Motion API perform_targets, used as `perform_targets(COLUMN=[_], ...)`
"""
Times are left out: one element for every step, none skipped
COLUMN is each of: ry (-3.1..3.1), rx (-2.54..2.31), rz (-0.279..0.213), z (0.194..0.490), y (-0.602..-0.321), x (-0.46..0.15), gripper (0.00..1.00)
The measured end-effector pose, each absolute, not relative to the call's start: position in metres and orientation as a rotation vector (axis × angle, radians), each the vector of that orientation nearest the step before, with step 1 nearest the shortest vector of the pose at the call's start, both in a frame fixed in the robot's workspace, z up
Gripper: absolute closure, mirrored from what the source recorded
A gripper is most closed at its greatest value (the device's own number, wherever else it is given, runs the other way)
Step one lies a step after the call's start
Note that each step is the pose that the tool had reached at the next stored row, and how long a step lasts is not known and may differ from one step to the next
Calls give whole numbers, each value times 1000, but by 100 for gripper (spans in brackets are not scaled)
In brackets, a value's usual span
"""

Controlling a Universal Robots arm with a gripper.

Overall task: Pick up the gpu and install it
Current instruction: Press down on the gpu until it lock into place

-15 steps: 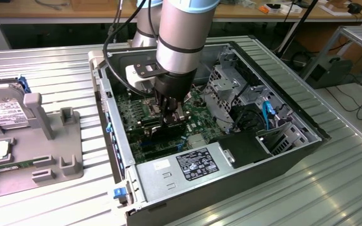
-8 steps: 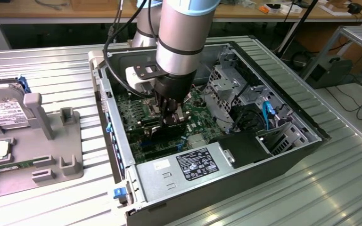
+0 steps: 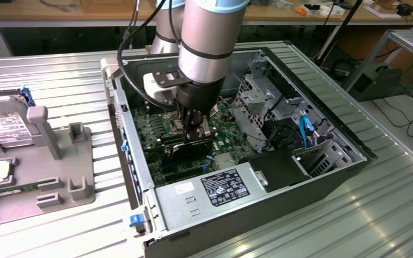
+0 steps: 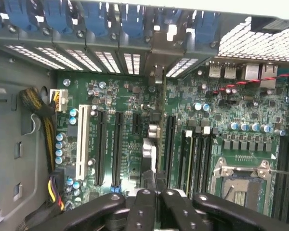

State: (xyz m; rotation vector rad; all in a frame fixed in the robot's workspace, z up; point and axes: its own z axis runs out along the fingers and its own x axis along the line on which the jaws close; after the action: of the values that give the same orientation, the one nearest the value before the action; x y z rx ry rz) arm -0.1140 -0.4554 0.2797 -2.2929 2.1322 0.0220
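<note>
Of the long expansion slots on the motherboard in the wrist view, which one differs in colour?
The white slot, the outermost of the row, next to the yellow-and-black cable bundle. The other long slots beside it are all black.

The open computer case [image 3: 192, 215] left room from above, and the arm [image 3: 205, 48] reached straight down onto the motherboard [image 3: 152, 126]. Beside the motherboard, toward the exterior view's right, the drive cage [image 3: 260, 99] and cables [image 3: 305, 129] crowded the bay. The power supply [image 3: 214, 191] walled the motherboard's near edge, while the ribbed tabletop [image 3: 378, 204] to the right of the case lay free.
</note>
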Motion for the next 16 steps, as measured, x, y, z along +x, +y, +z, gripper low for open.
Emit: perform_targets(ry=[2133,2133,2133,2133,2133,2133,2132,2132,2131,2131,2131,2131,2131,2131,2132,2132], rx=[-2294,-2293,-2294,-2293,-2294,-2293,-2293,-2292,-2292,-2292,-2292,-2292,-2292,-2292,-2291,-2291], rz=[21,22,22,22,22,22,21,19,19,18,18,18,18,18,18,18], z=[284,289,294,298,301,302,302,302,302,302,302,302,302,302,302,302], y=[-456,-455,-456,-455,-455,-455,-456,-456,-455,-455,-456,-456,-455,-455,-455,-455], x=[-114,-114,-114,-114,-114,-116,-119,-122,-126,-130,-134,-138,-141,-145,-148,-151], gripper=[89,89,89,89,89,89,89,89,89,89,89,89,89,89,89,89])
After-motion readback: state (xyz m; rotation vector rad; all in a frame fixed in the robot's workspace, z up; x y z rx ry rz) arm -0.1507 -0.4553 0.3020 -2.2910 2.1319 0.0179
